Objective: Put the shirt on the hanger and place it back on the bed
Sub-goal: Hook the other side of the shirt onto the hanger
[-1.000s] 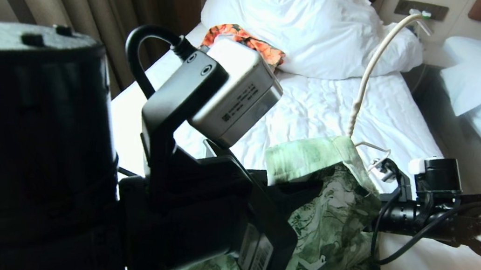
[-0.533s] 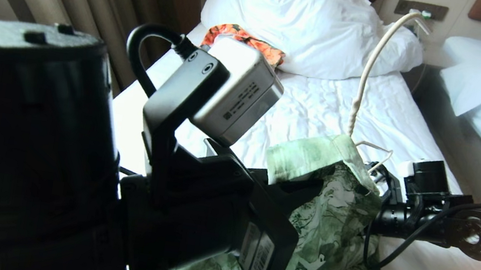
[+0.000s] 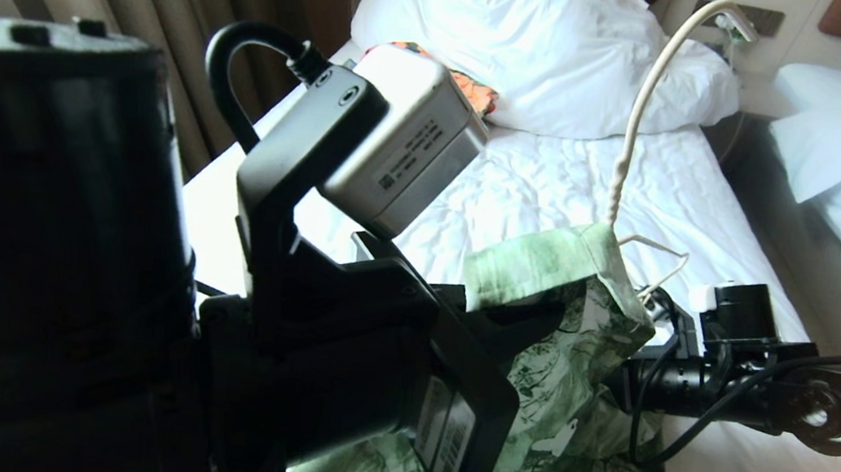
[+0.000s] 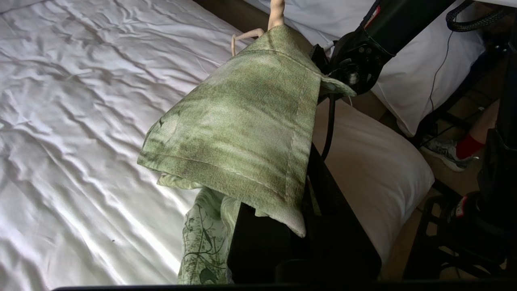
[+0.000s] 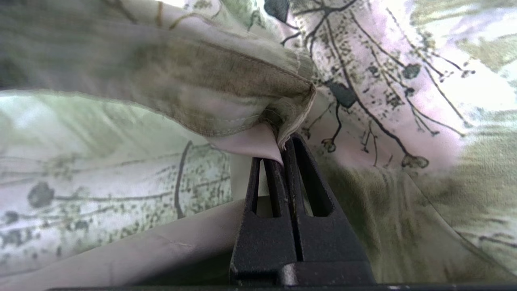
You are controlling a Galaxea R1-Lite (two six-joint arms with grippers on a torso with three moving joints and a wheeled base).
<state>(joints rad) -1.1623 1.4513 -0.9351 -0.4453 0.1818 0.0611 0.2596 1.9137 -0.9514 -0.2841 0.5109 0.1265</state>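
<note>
**Both grippers clamped on shirt, held up over the bed**

From my head cam the left arm fills most of the near-left view, wrist cam box on top. The left gripper [image 3: 495,321] is mostly buried in fabric; I can't see the fingertips directly, but it reads as clenched, and the shirt [image 3: 576,357] drapes straight off it, so I take it as gripping the shirt near the collar. In the left wrist view the collar/upper part of the shirt [image 4: 246,125] is folded over the black gripper body like a tent, w/ the leafy print hanging below.

Right arm comes in from the right side, level, and its front end disappears behind the shirt edge. Right wrist view is clear: right gripper [image 5: 282,155] has its fingers [image 5: 301,169] pressed together, pinching a seamed edge of the shirt [image 5: 226,93] at the tips.

The hanger [image 3: 633,126] pokes up out of the top of the shirt, its cream stem curving up toward the headboard; a thin wire loop shows just beside the fabric peak.

All of this hangs above the bed [image 3: 542,187], wrinkled white sheet, pillows [image 3: 548,32] at the far end. An orange patterned garment [image 3: 478,92] lies by the pillows, partly hidden behind my wrist cam.
</note>
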